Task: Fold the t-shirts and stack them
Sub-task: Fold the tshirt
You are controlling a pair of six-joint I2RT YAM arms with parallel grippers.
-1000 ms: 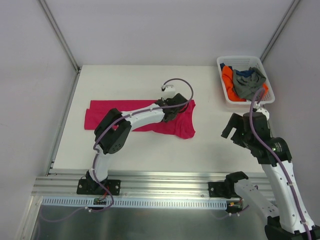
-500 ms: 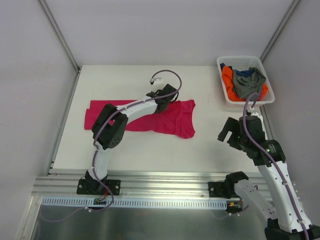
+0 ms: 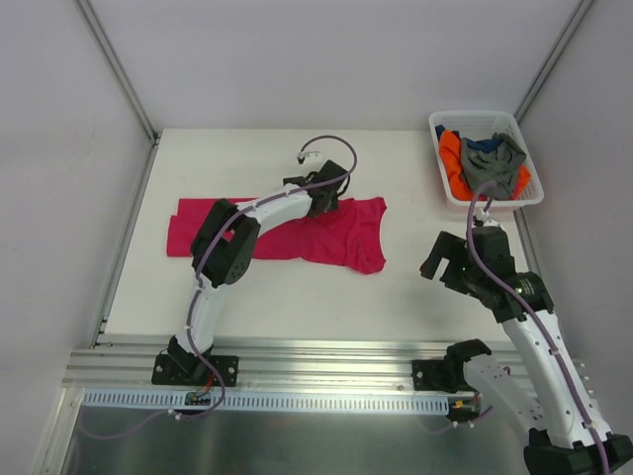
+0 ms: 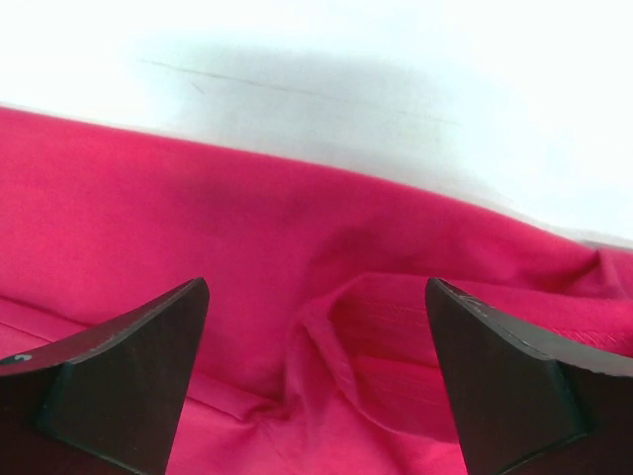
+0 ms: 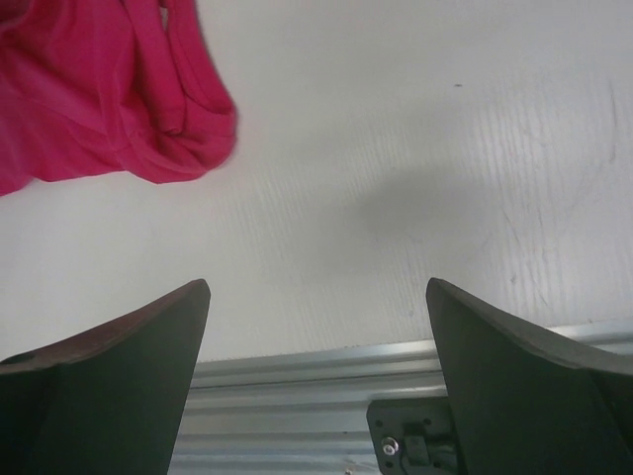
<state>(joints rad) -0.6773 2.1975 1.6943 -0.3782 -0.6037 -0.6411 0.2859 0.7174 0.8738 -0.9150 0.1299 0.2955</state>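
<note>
The magenta-pink t-shirt (image 3: pixel 341 237) lies spread sideways across the middle of the table. My left gripper (image 3: pixel 321 201) hovers low over its far edge, open. In the left wrist view the two dark fingers (image 4: pixel 138 366) stand wide apart over wrinkled pink cloth (image 4: pixel 247 237), with nothing between them, midpoint (image 4: pixel 316 287). My right gripper (image 3: pixel 433 265) is open above bare table to the right of the shirt. The right wrist view shows the gripper (image 5: pixel 316 285) empty and a pink shirt corner (image 5: pixel 109 89) at upper left. Grey (image 3: pixel 492 165), orange (image 3: pixel 450 158) and dark blue (image 3: pixel 481 145) t-shirts lie bunched in the basket.
The white plastic basket (image 3: pixel 473 116) sits at the table's back right corner, just beyond the right arm. An aluminium rail (image 3: pixel 326 361) runs along the near edge, also seen as the rail (image 5: pixel 297 396) in the right wrist view. Grey walls close in on both sides.
My left gripper moved back and left over the pink shirt's far edge, then opened and let the cloth go. The right arm swung slightly left toward the table's middle, still open.
</note>
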